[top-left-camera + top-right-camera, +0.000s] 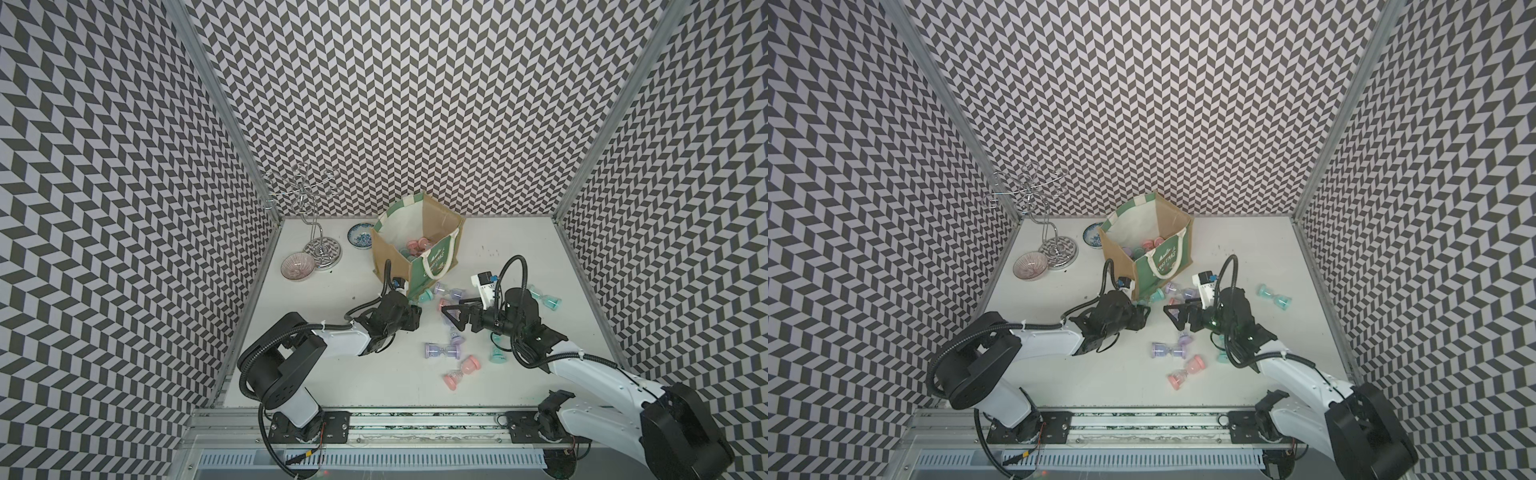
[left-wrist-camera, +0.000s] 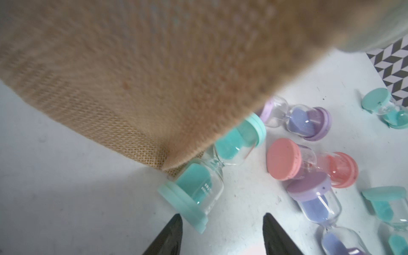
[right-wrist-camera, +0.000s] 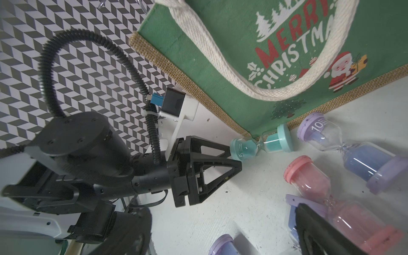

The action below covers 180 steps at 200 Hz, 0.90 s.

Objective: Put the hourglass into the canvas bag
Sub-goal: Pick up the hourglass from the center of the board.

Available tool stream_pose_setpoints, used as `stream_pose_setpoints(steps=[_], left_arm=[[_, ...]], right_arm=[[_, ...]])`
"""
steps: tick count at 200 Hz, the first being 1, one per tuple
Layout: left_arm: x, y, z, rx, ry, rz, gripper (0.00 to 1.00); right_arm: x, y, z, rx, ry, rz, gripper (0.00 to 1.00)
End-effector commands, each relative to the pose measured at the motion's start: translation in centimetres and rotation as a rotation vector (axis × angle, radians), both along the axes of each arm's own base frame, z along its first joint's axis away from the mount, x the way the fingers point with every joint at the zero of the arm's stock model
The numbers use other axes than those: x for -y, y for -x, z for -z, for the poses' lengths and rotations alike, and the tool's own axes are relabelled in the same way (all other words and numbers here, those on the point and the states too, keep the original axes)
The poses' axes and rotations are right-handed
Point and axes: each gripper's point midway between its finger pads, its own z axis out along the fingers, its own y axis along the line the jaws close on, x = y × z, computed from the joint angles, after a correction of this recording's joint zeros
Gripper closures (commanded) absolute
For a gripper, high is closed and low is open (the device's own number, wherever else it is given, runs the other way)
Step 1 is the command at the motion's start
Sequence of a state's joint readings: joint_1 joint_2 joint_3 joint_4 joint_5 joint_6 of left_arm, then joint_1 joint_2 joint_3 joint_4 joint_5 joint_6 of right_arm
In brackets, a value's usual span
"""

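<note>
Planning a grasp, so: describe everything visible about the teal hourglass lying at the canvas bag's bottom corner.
The teal hourglass lies on its side on the white table: two clear glass bulbs joined by a narrow neck, teal sand in both, a round teal cap on each end, white print including a 5 on the glass. The bottom corner of the canvas bag sits beside its neck. The open left gripper points at its nearer cap; contact is unclear.
</note>
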<state>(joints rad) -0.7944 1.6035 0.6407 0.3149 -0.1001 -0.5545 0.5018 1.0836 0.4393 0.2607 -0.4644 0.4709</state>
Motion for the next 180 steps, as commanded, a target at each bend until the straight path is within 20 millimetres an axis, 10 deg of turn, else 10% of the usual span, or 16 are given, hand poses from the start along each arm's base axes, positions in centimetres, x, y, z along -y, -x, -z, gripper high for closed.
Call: stream_pose_setpoints(steps=[1, 82, 180], left_arm=[[0.6, 0.8, -1.2, 0.015, 0.019, 0.018, 0.41], [-0.9, -1.7, -3.0, 0.154, -0.111, 0.020, 0.37], [0.1, -2.9, 0.4, 0.176, -0.181, 0.147, 0.28]], right_arm=[[0.0, -0.2, -1.8, 0.063, -0.016, 0.010, 0.01], [1.0, 0.0, -5.5, 0.119, -0.088, 0.072, 0.01], [1.8, 1.3, -8.2, 0.175, -0.198, 0.092, 0.01]])
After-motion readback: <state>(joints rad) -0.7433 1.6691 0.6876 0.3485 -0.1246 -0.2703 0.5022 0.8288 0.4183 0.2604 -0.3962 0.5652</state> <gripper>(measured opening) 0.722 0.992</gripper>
